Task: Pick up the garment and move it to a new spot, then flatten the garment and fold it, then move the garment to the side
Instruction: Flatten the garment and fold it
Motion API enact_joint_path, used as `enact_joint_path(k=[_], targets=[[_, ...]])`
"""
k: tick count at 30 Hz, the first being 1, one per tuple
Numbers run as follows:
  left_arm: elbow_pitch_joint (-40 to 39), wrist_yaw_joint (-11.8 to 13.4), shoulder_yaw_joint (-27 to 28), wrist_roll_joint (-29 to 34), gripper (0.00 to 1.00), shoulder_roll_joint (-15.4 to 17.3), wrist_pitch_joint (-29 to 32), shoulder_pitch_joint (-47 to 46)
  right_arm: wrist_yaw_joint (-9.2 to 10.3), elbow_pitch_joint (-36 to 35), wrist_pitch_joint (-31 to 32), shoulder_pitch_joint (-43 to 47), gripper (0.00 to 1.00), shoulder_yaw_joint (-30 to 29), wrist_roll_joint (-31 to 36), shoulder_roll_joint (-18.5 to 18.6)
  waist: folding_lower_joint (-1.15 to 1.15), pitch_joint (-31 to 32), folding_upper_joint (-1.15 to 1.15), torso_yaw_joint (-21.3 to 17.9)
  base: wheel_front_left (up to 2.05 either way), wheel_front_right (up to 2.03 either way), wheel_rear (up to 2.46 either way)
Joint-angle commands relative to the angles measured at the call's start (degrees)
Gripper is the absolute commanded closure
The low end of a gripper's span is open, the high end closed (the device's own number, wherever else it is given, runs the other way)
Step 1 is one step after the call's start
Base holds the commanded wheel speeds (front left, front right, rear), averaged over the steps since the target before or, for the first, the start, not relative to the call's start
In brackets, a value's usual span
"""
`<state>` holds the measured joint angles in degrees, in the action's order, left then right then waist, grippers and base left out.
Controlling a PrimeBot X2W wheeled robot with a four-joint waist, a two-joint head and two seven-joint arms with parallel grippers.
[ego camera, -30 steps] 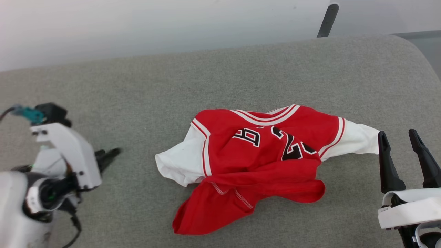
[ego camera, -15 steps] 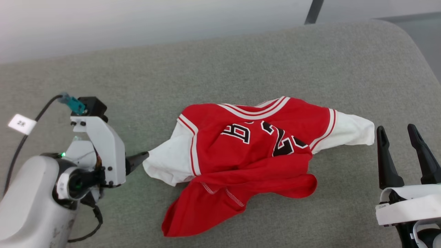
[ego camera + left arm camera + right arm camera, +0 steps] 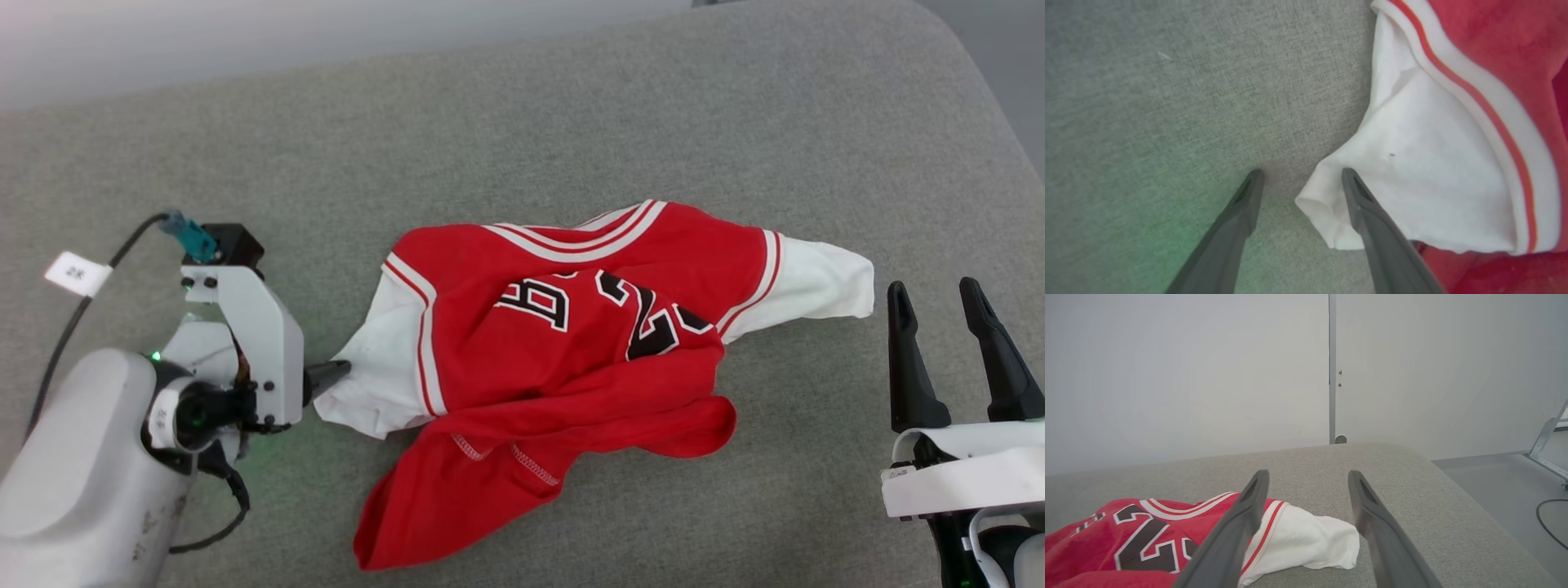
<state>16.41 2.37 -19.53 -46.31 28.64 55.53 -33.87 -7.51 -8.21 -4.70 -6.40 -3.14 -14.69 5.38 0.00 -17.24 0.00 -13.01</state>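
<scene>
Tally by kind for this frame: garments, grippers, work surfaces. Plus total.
Garments: 1, the red garment
Grippers: 2, the left gripper and the right gripper, both with jaws open
Work surfaces: 1, the grey padded surface
Total: 4

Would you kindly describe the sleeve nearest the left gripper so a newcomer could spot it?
On the grey cushion lies a crumpled red shirt. Its white sleeve on the robot's left meets the left gripper. Unlike the other sleeve, its corner lies between that gripper's open fingers.
</scene>
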Motion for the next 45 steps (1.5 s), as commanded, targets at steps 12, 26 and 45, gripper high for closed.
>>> enact_joint_path(k=[12,26,45], targets=[[4.10,3.85,-3.12,-4.13,1.00,-4.81,8.69,4.68,0.04,0.60,-0.59,-1.35,0.00,-0.84,-0.19,-0.57,0.00,-1.46,0.00,0.17,0.00,0.00,0.00],[-0.51,3.89,1.94,-4.48,1.00,0.02,5.87,0.95,0.04,0.65,-0.56,-0.94,0.00,-1.53,0.27,-0.49,0.00,-0.80,0.00,1.48,0.00,0.00,0.00],[-4.39,6.26,8.57,-3.21,1.00,8.71,1.70,5.24,0.04,-0.71,1.68,1.36,0.00,-2.08,1.10,0.66,0.00,3.54,0.00,5.25,0.00,0.00,0.00]])
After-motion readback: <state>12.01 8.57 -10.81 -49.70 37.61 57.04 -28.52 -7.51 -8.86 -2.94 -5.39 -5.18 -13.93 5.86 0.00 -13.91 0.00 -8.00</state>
